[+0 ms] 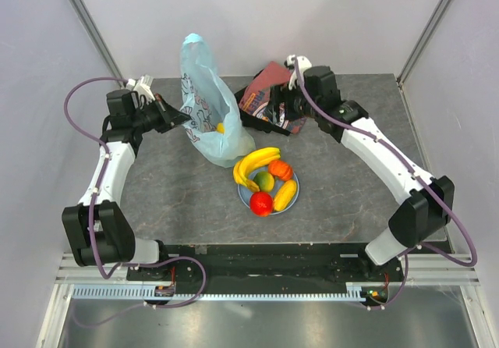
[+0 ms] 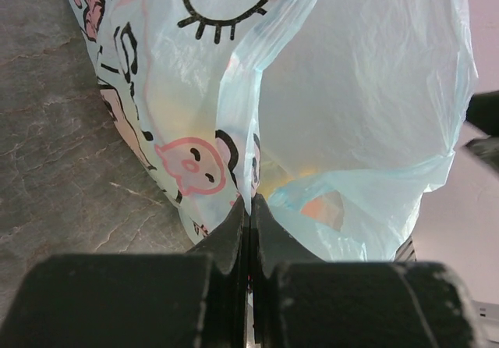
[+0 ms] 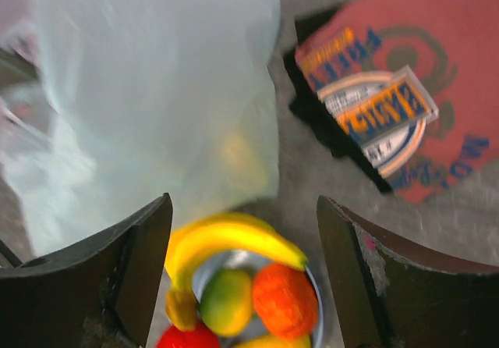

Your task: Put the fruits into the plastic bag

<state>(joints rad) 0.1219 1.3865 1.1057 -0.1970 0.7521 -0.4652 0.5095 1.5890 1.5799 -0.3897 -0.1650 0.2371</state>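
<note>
The light-blue plastic bag (image 1: 204,98) stands upright at the back middle, with something yellow showing through its side. My left gripper (image 1: 181,122) is shut on the bag's edge, as the left wrist view shows (image 2: 249,201), with the bag (image 2: 351,90) filling that view. The bananas (image 1: 256,165), green fruit (image 1: 265,181), orange fruit (image 1: 280,169), red fruit (image 1: 261,203) and yellow oblong fruit (image 1: 285,195) lie on the light-blue plate (image 1: 243,196). My right gripper (image 1: 270,112) is open and empty, above and behind the plate; its wrist view (image 3: 244,207) looks down on the bananas (image 3: 226,239).
A folded dark-red printed cloth (image 1: 265,90) lies at the back, under my right gripper, and shows in the right wrist view (image 3: 398,90). White walls with metal posts enclose the grey table (image 1: 171,192) at the back and sides.
</note>
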